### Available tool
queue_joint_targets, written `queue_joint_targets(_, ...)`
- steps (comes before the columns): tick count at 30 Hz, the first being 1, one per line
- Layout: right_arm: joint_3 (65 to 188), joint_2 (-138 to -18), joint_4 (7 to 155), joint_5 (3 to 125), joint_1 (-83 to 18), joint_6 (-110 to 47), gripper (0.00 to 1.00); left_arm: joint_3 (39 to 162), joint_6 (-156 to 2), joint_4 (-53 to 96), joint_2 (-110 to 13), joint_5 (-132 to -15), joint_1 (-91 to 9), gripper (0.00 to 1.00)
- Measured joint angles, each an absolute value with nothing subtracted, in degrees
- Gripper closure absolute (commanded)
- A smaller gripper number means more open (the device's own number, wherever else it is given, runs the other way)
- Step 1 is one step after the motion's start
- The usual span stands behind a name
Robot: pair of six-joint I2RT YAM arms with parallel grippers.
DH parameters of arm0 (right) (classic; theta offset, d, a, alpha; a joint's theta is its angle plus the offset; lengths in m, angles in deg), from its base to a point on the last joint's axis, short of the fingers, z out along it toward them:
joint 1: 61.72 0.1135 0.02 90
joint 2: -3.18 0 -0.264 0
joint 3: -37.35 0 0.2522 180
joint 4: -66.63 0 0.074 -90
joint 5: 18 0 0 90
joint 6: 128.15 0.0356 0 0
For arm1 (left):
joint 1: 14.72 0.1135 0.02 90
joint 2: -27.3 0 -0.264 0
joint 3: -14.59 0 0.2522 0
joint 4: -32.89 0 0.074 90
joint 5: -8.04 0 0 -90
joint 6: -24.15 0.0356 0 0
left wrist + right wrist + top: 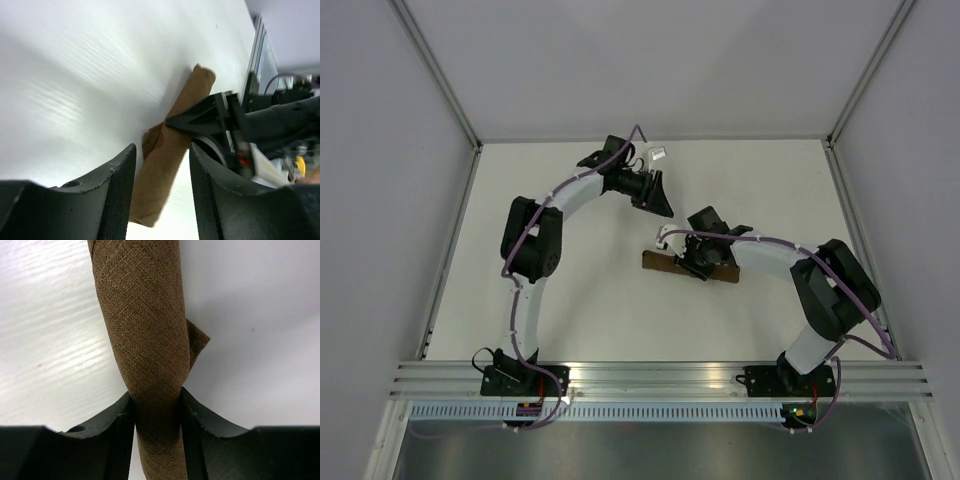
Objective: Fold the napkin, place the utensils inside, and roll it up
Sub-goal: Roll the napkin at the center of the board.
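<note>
The dark brown napkin (665, 263) lies on the white table as a tight roll, with a loose corner sticking out at one side. My right gripper (701, 262) is shut around the middle of the roll; in the right wrist view both fingers press the roll (145, 315) at the gripper (157, 397). My left gripper (656, 196) is open and empty, apart from the roll on its far side. In the left wrist view the roll (192, 95) lies beyond the open gripper (162, 150), with the right gripper's finger (200, 117) on it. No utensils show.
The white table (570, 300) has side walls left and right and a back wall. An aluminium rail (660, 378) with both arm bases runs along the near edge.
</note>
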State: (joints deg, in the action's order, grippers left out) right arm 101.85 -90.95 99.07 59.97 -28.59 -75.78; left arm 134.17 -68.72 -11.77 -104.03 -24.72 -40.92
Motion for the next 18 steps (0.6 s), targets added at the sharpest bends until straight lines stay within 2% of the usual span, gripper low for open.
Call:
queue_joint_targets(8, 113.6, -101.2, 101.4, 58.8, -31.4, -61.6, 0.55, 122.2, -79.0, -1.2, -86.1, -32.0, -32.5, 0.49)
queue_joint_targets(18, 130.7, -114.3, 100.1, 59.3, -32.3, -40.4, 0.54, 102.3, -87.2, 7.8, -70.8, -38.6, -34.0, 0.49)
